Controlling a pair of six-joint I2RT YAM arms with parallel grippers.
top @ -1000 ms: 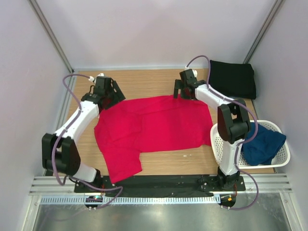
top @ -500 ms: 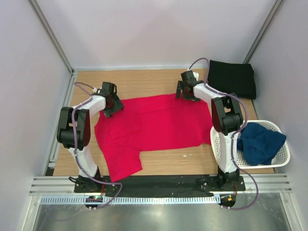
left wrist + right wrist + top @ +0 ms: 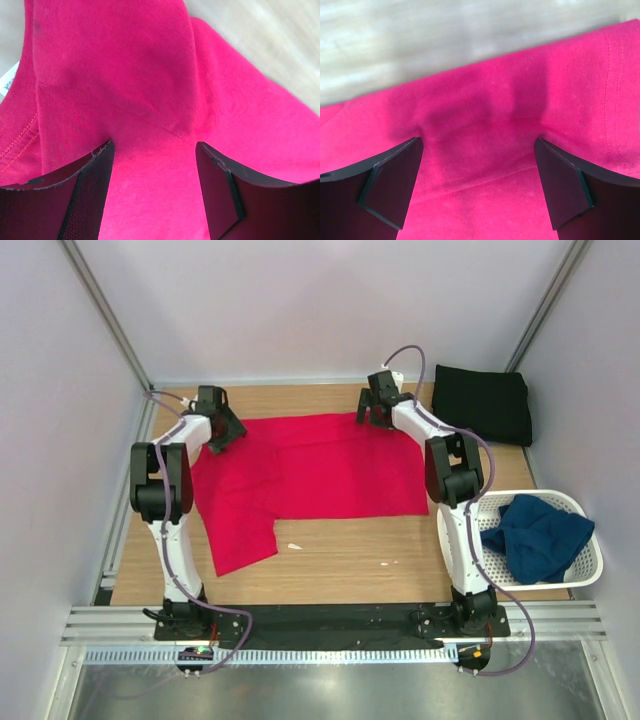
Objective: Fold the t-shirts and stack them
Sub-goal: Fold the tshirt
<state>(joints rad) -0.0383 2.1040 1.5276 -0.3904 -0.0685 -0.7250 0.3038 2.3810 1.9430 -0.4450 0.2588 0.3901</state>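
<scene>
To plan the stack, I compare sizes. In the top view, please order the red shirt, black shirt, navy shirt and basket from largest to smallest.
1. red shirt, partly folded.
2. basket.
3. black shirt and navy shirt: they look about alike, the black folded, the navy crumpled in the basket, so unranked.

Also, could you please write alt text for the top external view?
A red t-shirt lies partly folded on a wooden table, with the left gripper and right gripper at its two far corners. A folded black t-shirt sits at the far right, and a navy t-shirt lies in a white basket nearer.
</scene>
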